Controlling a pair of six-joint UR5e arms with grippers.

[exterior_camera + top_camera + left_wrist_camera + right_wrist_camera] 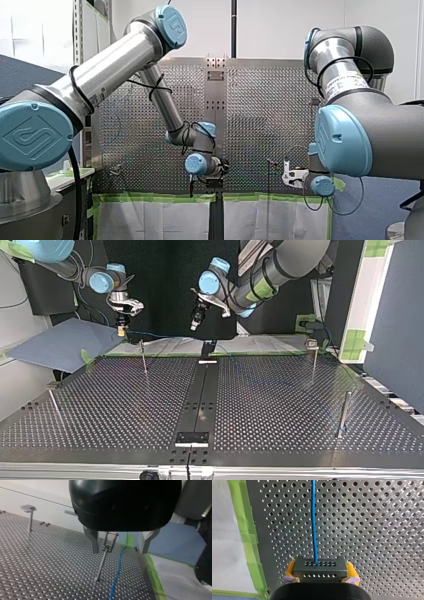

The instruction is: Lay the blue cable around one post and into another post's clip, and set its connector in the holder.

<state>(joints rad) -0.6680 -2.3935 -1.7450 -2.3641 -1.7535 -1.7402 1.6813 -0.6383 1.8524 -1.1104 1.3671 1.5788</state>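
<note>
Right hand [320,567] clenched on the connector [319,573], yellow pads [351,570] at either end of the block. The cable [314,525] left the connector's face and ran straight ahead of that hand, up in the air, alongside the green tape [249,542].

Left hand [119,551] released, metal fingers spread, holding nothing, above the counter. Through the gap I saw the clip post [102,563] upright, with its fork at the top. The cable ran just beside the post, on the tape side. It was not touching as far as I could see, not in the fork, and not around any post. Its long axis ran away from the left hand. A second post [30,517], flat-headed, stood well apart on the side away from the tape.

Judgement: the right hand was the nearer to the clip post, and it held the free end. The cable ran past the post on the tape side, so the run needed shifting away from the tape.

A dark block [207,347] at the counter's edge nearest the arms may have been the holder. I could not be sure.
</note>
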